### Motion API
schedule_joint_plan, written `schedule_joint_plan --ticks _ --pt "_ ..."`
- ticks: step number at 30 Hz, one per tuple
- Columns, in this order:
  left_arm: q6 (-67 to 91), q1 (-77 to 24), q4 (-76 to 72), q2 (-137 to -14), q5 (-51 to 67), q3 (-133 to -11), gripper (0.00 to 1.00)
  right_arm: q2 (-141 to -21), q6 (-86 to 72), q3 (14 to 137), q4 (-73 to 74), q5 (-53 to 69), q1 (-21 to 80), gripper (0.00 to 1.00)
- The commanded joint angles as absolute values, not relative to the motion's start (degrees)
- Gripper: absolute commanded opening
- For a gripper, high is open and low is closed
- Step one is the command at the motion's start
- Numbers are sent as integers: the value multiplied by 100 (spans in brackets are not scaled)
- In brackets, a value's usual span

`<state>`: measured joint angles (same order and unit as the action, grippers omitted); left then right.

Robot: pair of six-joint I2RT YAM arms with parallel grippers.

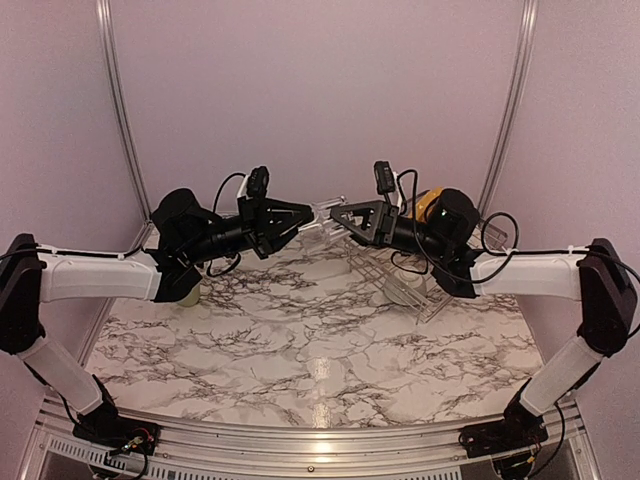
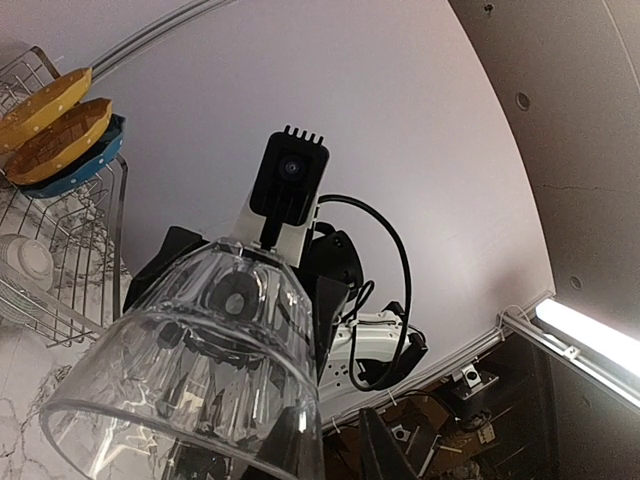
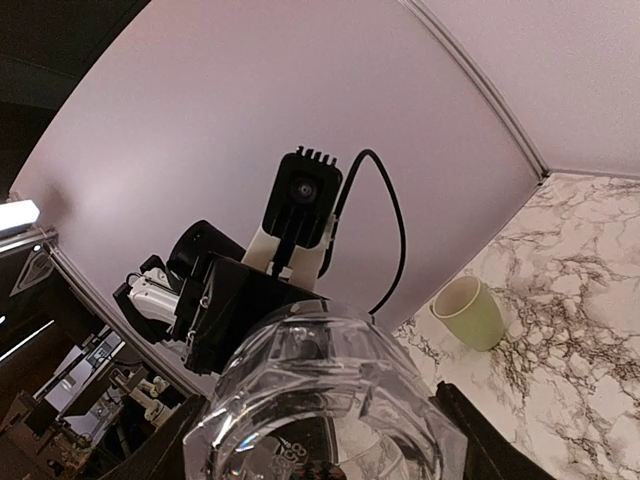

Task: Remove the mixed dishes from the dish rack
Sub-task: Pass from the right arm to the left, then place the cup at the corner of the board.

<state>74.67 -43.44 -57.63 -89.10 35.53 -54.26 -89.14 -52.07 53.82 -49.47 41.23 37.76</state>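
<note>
Above the marble table (image 1: 300,370), between the two arms, the clear glass (image 1: 322,214) hangs on its side in mid-air, its mouth turned to the left gripper (image 1: 305,213) and its thick base to the right gripper (image 1: 338,216). Some raised marks show low in the glass in the right wrist view, but they are too blurred to read. The glass flares wide at the rim, with ribbed facets lower down the wall. The right gripper is clenched around the base end, a finger on either side of it. The left gripper's fingers sit close together at the rim, seemingly with the wall between them, though whether they actually pinch it I cannot tell. To the right stands the dish rack (image 2: 75,250), silver wire, with two yellow-orange dotted plates (image 2: 45,105) and a blue dotted plate (image 2: 95,165) standing on edge in its tines, and a small pale bowl (image 2: 25,262) lower down in it. On the table, to the left and well apart from the rack, sits the pale green mug (image 3: 468,312), upright.
</note>
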Motion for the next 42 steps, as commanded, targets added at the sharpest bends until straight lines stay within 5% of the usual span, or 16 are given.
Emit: schedule_joint_plan --ticks 1,10,17,24,42 --pt "7496 -4350 -5748 -8994 3560 -5531 19 -9011 -5183 5433 -5255 4061 3881 48" --pt "7481 -4380 -5605 -9008 3543 -5511 0 -8963 -5000 5386 -5084 3921 3937 51" --pt "7206 -4293 -5202 -8751 3494 -5359 0 -8696 -4610 5323 -4481 3550 3929 82" --pt "6539 -4125 -4368 -8268 3313 -5267 0 -8414 -4530 5114 -4041 3032 3808 95" --pt "3342 -4756 3365 -8304 -830 -6721 0 -8045 -4255 5099 -2609 2314 3329 91"
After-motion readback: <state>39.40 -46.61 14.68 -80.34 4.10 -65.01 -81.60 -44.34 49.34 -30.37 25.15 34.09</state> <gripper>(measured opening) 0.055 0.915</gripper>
